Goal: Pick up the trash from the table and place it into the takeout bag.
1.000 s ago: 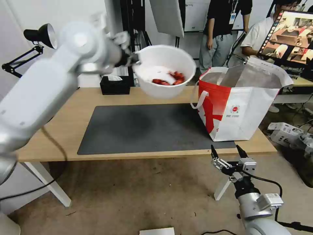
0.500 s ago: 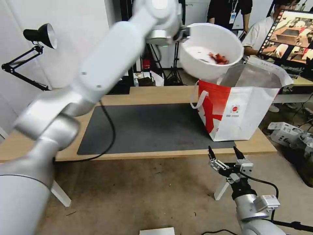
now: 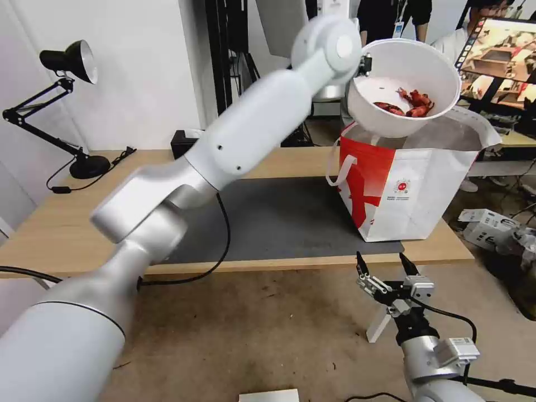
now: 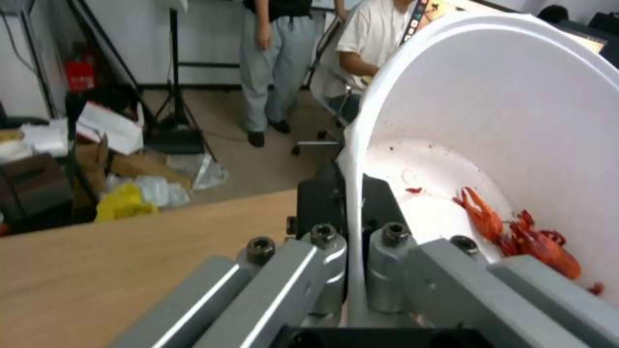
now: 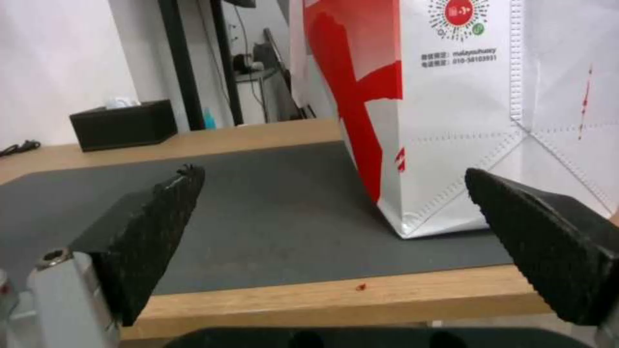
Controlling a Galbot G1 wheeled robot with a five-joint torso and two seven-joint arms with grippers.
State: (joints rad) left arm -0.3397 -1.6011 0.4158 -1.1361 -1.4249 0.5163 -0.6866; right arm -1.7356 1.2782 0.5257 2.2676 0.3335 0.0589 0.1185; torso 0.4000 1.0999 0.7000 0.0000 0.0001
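Note:
The white round bowl (image 3: pixel 403 86) with red scraps (image 3: pixel 413 103) is trash held in the air, tilted, right over the open mouth of the takeout bag (image 3: pixel 407 184). My left gripper (image 3: pixel 364 62) is shut on the bowl's rim; the left wrist view shows the rim pinched between the fingers of that gripper (image 4: pixel 353 208), with the scraps (image 4: pixel 516 234) low inside the bowl (image 4: pixel 516 111). The red-and-white bag stands on the right end of the table (image 3: pixel 84 223), partly on the dark mat (image 3: pixel 279 223). My right gripper (image 3: pixel 385 263) hangs open in front of the table's front edge, near the bag (image 5: pixel 451 96).
A black desk lamp (image 3: pixel 72 61) stands at the table's back left. A black tissue box (image 5: pixel 123 123) sits at the back edge. A monitor (image 3: pixel 499 56) and people are behind the bag. Cardboard boxes (image 3: pixel 486 223) lie on the floor to the right.
My left arm has swung the bowl to the right and upward, from above the mat to over the bag's mouth. The right gripper has barely moved.

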